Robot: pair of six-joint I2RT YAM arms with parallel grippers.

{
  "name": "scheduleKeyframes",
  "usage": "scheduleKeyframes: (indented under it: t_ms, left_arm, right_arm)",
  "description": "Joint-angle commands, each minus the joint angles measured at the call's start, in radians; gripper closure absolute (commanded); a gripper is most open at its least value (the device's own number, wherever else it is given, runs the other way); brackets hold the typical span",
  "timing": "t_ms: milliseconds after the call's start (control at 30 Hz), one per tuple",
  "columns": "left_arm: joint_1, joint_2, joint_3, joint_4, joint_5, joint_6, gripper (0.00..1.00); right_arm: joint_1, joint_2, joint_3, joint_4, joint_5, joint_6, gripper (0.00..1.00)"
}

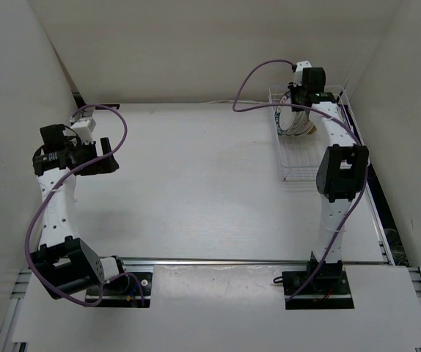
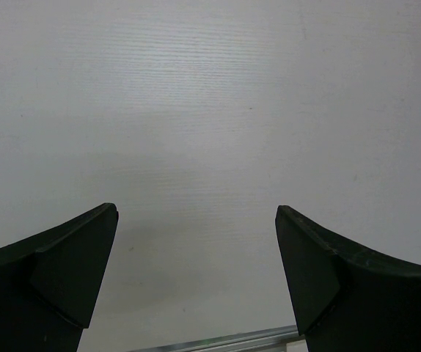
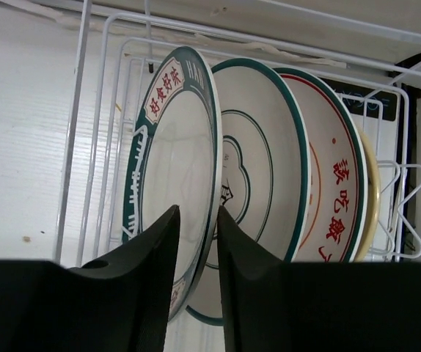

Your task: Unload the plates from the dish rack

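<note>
The white wire dish rack (image 1: 298, 163) stands at the far right of the table, also in the right wrist view (image 3: 84, 110). Several plates (image 1: 293, 121) stand upright in it. In the right wrist view the front plate (image 3: 174, 132) has a dark green band with red characters. Behind it stand a green-ringed plate (image 3: 258, 132), one with red characters (image 3: 328, 169) and a tan-yellow one (image 3: 372, 191). My right gripper (image 3: 197, 211) straddles the front plate's rim, one finger on each face, closing on it. My left gripper (image 2: 196, 220) is open and empty over bare table at the far left (image 1: 111, 160).
White walls enclose the table on the left, back and right. The rack sits close to the right wall. A metal rail (image 1: 254, 261) runs across the near edge, also in the left wrist view (image 2: 218, 341). A purple cable (image 1: 258, 73) loops above the right arm.
</note>
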Motion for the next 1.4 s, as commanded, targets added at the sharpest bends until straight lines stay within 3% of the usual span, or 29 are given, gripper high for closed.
scheduleKeyframes:
  t_ms: [0,100,167,200,400,633,967,1033,1167,1233,1333,1367]
  left_arm:
    - [0.005,0.005,-0.001,0.015,0.000,0.012,0.00]
    - [0.005,0.005,-0.001,0.015,0.000,0.012,0.00]
    - [0.005,0.005,-0.001,0.015,0.000,0.012,0.00]
    - [0.005,0.005,-0.001,0.006,0.000,0.012,0.00]
    - [0.005,-0.004,0.030,0.006,0.000,0.012,0.00]
    - [0.005,-0.064,0.030,0.006,-0.026,-0.015,0.00]
    - [0.005,-0.174,0.001,0.006,-0.005,-0.028,0.00]
    - [0.005,-0.175,0.015,0.006,-0.005,-0.028,0.00]
    - [0.005,-0.153,0.100,-0.034,0.107,-0.025,0.00]
    - [0.005,-0.136,0.159,-0.076,0.268,0.021,0.00]
    - [0.005,-0.087,0.214,-0.181,0.484,0.098,0.00]
    - [0.005,-0.073,0.241,-0.206,0.528,0.115,0.00]
  right_arm:
    - [-0.007,0.000,0.020,0.046,-0.030,0.013,0.71]
    - [-0.007,0.000,0.020,0.036,-0.041,0.013,0.81]
    - [-0.007,0.000,0.020,0.026,-0.052,0.024,0.98]
    - [-0.007,-0.014,0.020,0.013,-0.052,0.024,1.00]
    - [-0.007,-0.093,0.020,0.013,-0.020,0.056,1.00]
    - [0.012,-0.195,0.029,0.061,0.207,0.035,1.00]
    - [0.104,-0.313,0.029,0.046,0.402,-0.071,1.00]
    - [0.114,-0.350,0.029,-0.012,0.329,-0.056,1.00]
    - [0.124,-0.455,0.002,-0.177,-0.097,0.024,1.00]
    - [0.124,-0.480,-0.022,-0.220,-0.387,0.071,1.00]
    - [0.124,-0.466,-0.033,-0.318,-0.617,0.159,1.00]
    - [0.115,-0.466,-0.058,-0.336,-0.792,0.179,1.00]
